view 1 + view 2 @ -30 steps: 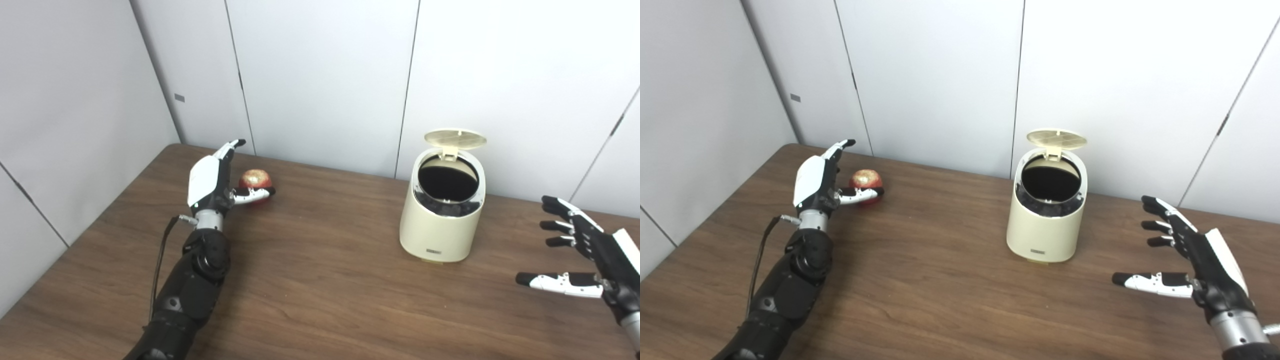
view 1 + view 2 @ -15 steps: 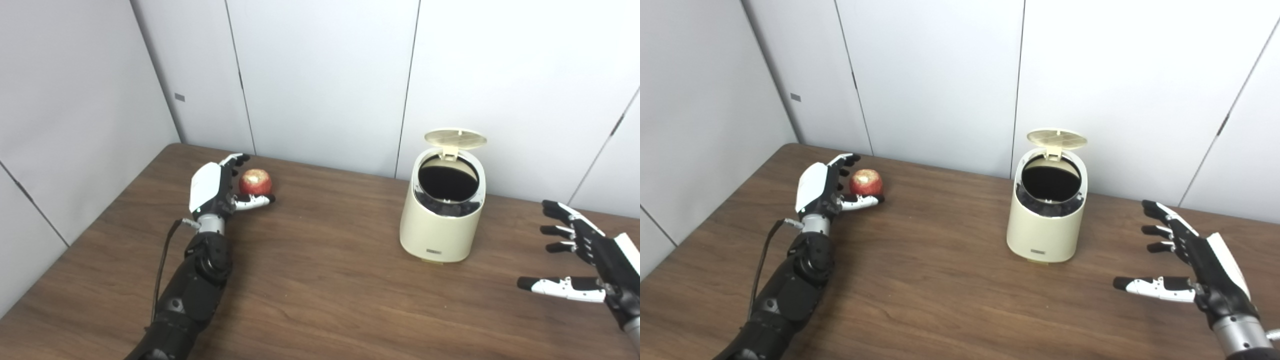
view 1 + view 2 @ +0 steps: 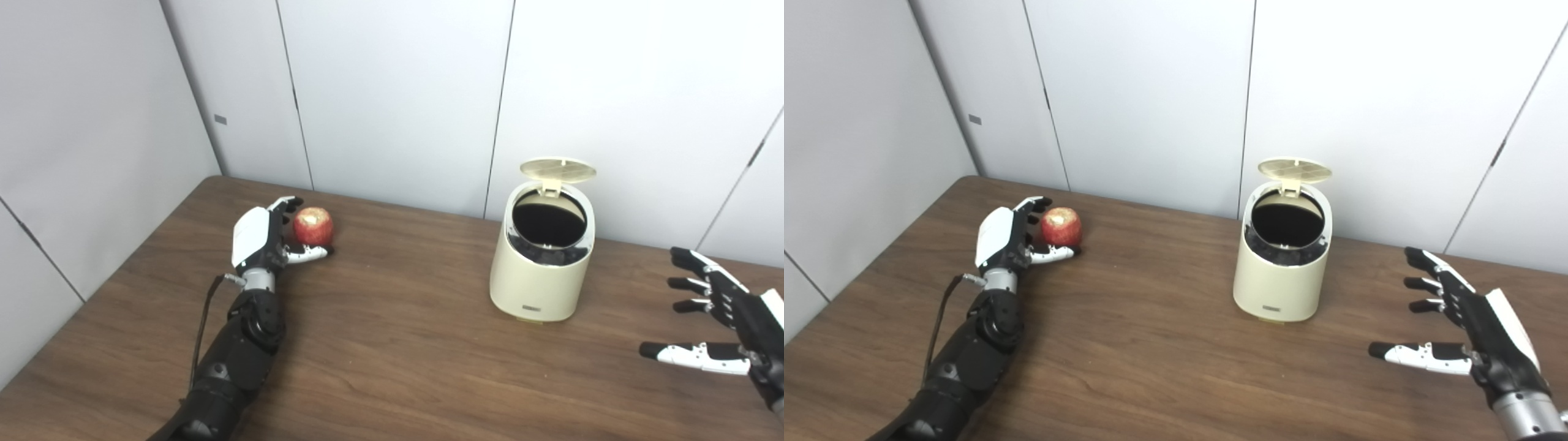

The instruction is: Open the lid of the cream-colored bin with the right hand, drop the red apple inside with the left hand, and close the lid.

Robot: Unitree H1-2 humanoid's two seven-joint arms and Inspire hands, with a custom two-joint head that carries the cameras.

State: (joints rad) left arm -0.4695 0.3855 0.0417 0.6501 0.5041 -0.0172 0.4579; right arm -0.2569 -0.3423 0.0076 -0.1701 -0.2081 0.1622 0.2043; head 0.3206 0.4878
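Observation:
The cream-colored bin [image 3: 539, 269] stands upright at the back right of the brown table, its round lid [image 3: 557, 168] tipped up and back, the dark inside showing. The red apple [image 3: 313, 225] sits on the table at the back left. My left hand [image 3: 263, 236] is beside the apple on its left, fingers curling around its far side and thumb [image 3: 309, 251] under its front; whether they grip it is unclear. My right hand [image 3: 726, 327] is open and empty, hovering over the table to the right of the bin. It also shows in the right eye view [image 3: 1464, 324].
Grey wall panels [image 3: 392, 92] close off the table's back and left edges. A black cable [image 3: 202, 318] runs along my left forearm. Bare brown tabletop [image 3: 398, 343] lies between the apple and the bin and across the front.
My left hand has lowered and its fingers have curled in around the apple. My right hand has drifted slightly down and to the right, staying open. The bin and lid have not moved.

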